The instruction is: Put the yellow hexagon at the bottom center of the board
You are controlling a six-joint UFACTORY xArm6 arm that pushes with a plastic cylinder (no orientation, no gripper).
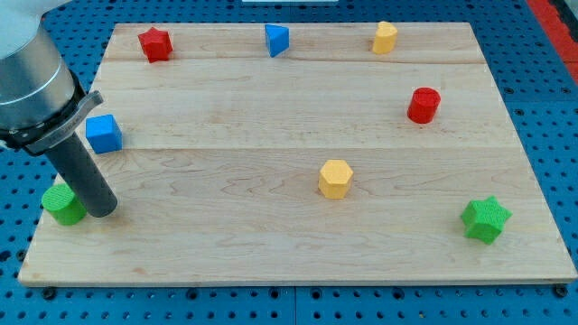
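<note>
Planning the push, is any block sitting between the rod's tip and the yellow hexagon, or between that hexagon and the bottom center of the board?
Nothing visible blocks either path. My tip touches the green block at the view's left; bare board runs to the yellow hexagon and below it.

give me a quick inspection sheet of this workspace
surface: wooden board, on blue perforated table
job's things: yellow hexagon, right of centre, not yet at bottom centre
clutter: red star, blue triangle, yellow block, red cylinder, blue cube, green cylinder, green star
end effector: my tip beside green cylinder, far left of hexagon
cables: nothing seen
surroundings: red strip top right
</note>
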